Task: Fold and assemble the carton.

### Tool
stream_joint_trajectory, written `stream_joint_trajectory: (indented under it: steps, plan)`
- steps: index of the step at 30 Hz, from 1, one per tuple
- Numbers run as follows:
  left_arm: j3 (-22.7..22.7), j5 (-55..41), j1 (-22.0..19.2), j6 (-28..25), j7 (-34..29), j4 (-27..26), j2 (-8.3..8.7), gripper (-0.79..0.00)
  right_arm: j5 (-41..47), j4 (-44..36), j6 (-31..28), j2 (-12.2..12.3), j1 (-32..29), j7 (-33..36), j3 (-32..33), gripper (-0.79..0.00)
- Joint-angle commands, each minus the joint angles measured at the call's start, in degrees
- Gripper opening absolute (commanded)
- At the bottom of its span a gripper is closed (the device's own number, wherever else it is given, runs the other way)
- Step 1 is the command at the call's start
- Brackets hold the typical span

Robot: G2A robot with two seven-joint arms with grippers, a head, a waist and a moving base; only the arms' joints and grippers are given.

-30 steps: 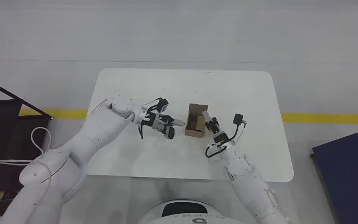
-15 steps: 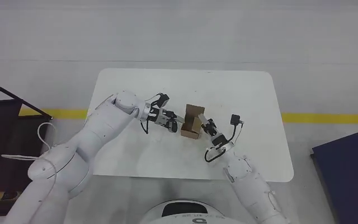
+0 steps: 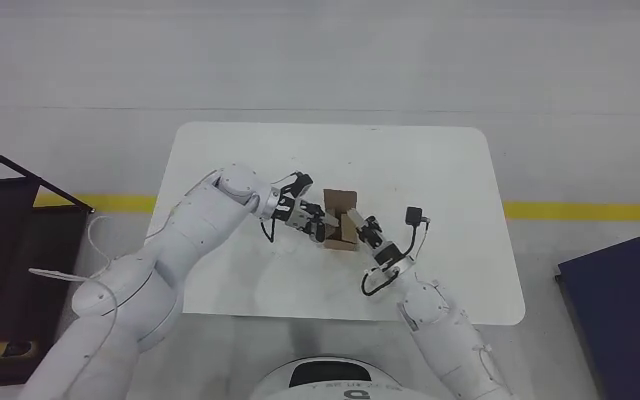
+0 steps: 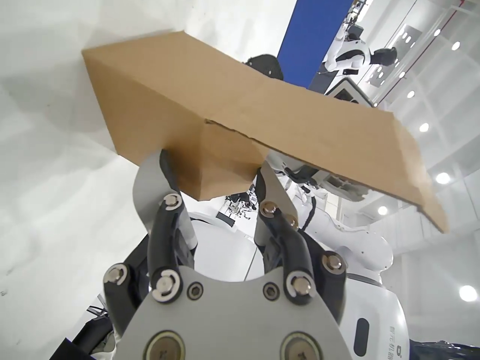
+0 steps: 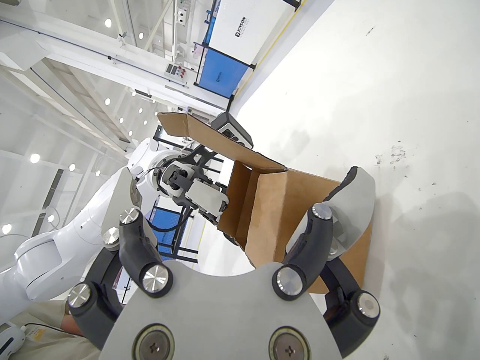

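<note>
A small brown carton (image 3: 339, 206) stands open-topped in the middle of the white table (image 3: 440, 170), one long flap sticking up. My left gripper (image 3: 317, 221) is at its left side. In the left wrist view the left gripper (image 4: 210, 176) is open, and a short side flap of the carton (image 4: 225, 114) lies between its fingers. My right gripper (image 3: 358, 229) is at the carton's right side. In the right wrist view the right gripper (image 5: 240, 192) is wide open, straddling the carton (image 5: 270, 211), and one finger (image 5: 354, 196) lies against the outer wall.
Bare white tabletop surrounds the carton on every side. A yellow floor line (image 3: 570, 211) runs beneath the table. A dark frame (image 3: 30, 190) stands off the left edge and a blue panel (image 3: 605, 300) off the right.
Both grippers have closed in on the carton, the left from the left and the right from the right. The carton has shifted slightly left.
</note>
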Motion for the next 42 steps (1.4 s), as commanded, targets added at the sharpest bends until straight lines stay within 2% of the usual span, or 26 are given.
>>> stream_joint_trajectory:
  steps: [1, 3, 4, 9, 12, 17, 23, 27, 32, 38, 42]
  plan:
    - [-0.03, 0.13, -0.07, -0.07, -0.77, 0.92, -0.49, -0.671, -0.03, -0.07, 0.05, 0.03, -0.05, 0.01, -0.08, 0.000]
    - [-0.03, 0.39, -0.13, -0.11, -1.64, 1.78, -0.98, -0.773, -0.17, -0.07, 0.13, 0.07, -0.08, 0.07, -0.14, 0.000]
    - [-0.09, 0.46, -0.16, -0.24, -1.80, 2.20, -1.22, -0.785, -0.22, -0.08, 0.12, 0.08, -0.09, 0.11, -0.21, 0.000]
    - [-1.00, 0.23, -0.64, -1.31, -3.08, 4.16, -1.97, -0.785, -0.24, -0.59, -0.62, 0.13, 0.15, -0.56, -0.31, 0.000]
    - [-2.31, -0.27, -1.47, -2.77, -3.83, 5.13, -1.80, -0.785, -0.13, -2.20, -2.27, 0.16, 0.27, -3.80, 0.72, 0.000]
    - [-5.88, -1.93, -3.29, -6.26, -5.86, 6.52, -0.23, -0.785, 1.28, -5.69, -6.82, -0.07, -0.25, -12.92, 2.63, 0.000]
    - [-10.39, -2.28, -4.40, -8.24, -7.68, 5.64, 2.97, -0.785, 2.35, -6.92, -9.27, -0.25, 0.28, -15.20, 3.04, 0.000]
    - [-12.75, -0.77, -4.00, -7.04, -7.71, 1.57, 5.17, -0.785, 1.92, -6.12, -9.18, -0.48, 1.36, -15.10, 2.11, 0.000]
    - [-14.97, 3.38, -2.13, -2.76, -5.71, -7.85, 7.77, -0.785, 1.38, -4.25, -9.05, -0.80, 2.84, -15.42, 1.06, 0.000]
    - [-15.05, 10.96, 0.79, 8.27, -4.69, -21.86, 9.85, -0.785, 0.47, -2.92, -8.91, -0.99, 3.59, -16.93, 1.17, 0.000]
    - [-13.51, 15.29, 1.87, 15.40, -4.72, -27.11, 10.16, -0.785, -1.51, -1.87, -6.92, -0.98, 3.41, -17.33, 1.52, 0.000]
